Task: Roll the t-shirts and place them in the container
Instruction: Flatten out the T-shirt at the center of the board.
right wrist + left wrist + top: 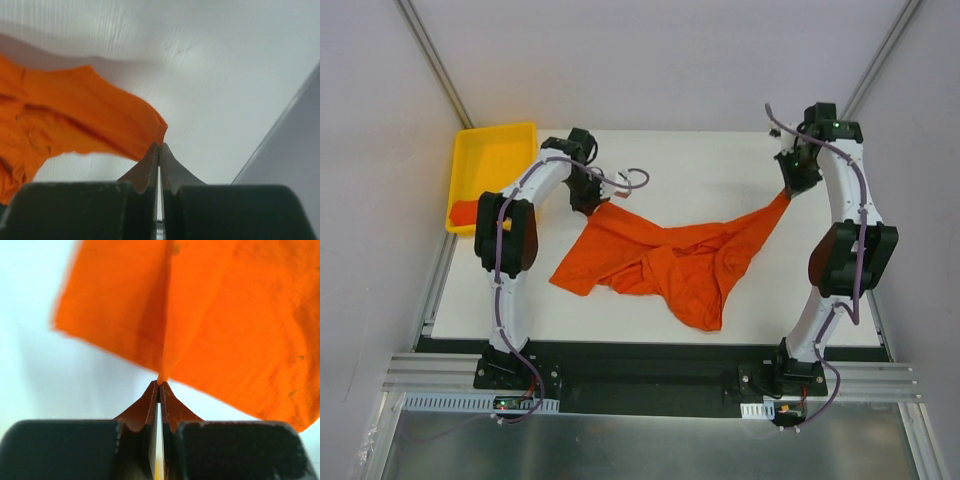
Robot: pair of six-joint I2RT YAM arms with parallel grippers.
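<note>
A crumpled orange t-shirt lies on the white table, stretched between both arms. At the shirt's back left corner my left gripper is shut on a fold of the cloth. The left wrist view shows the fingertips pinched on the t-shirt, which hangs spread beyond them. My right gripper is shut on the far right corner and pulls it into a taut strip. In the right wrist view that gripper pinches the t-shirt's tip above the table.
A yellow plastic tray stands at the back left corner of the table. A piece of a second orange t-shirt shows at the tray's near end. Grey walls close in on both sides. A purple cable loops beside the left wrist.
</note>
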